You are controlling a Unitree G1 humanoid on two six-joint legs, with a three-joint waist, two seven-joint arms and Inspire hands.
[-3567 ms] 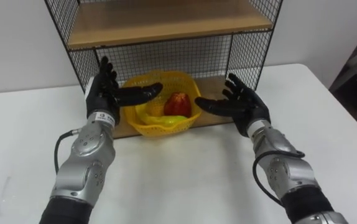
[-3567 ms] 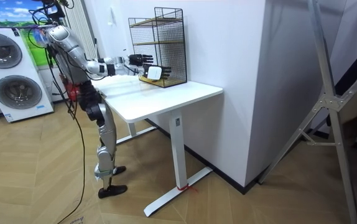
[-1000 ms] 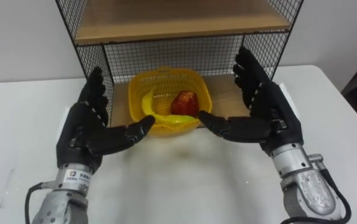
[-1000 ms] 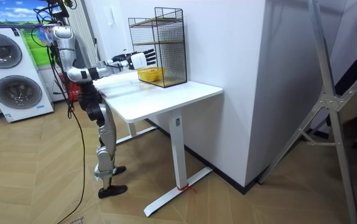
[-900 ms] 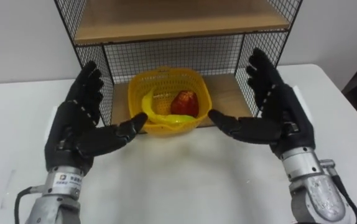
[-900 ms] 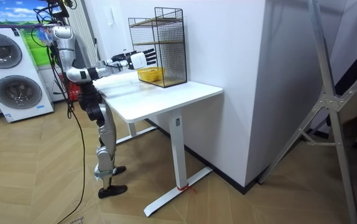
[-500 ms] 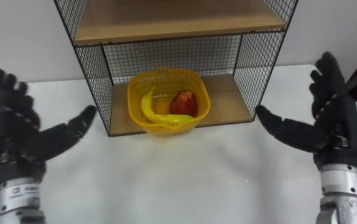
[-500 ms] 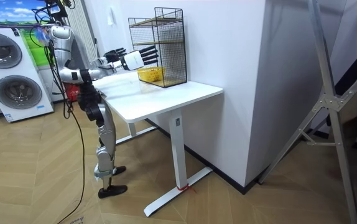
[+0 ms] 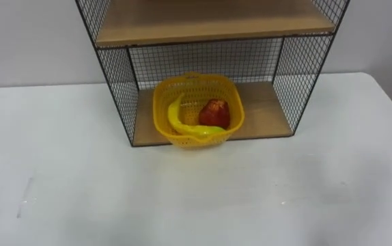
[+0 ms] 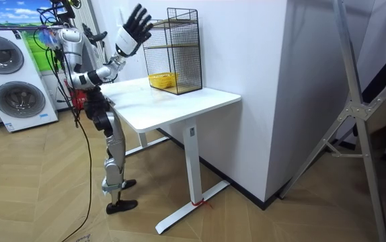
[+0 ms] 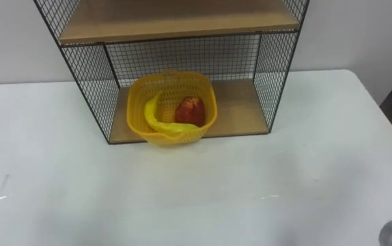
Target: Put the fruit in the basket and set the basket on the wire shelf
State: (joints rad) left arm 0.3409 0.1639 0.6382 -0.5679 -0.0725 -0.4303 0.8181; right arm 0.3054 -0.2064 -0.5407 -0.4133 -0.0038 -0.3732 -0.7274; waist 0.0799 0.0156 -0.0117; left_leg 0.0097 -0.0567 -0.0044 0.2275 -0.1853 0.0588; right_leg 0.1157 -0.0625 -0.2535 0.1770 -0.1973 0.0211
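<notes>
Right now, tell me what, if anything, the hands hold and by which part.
Nothing. The raised right hand is open and empty; the basket, fruit inside, sits untouched on the wire shelf.

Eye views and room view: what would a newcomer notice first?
The yellow basket stands out, sitting on the lower board of the wire shelf with a banana and a red fruit inside. In the room view, the robot stands at the white table with its right hand raised high, fingers spread.
</notes>
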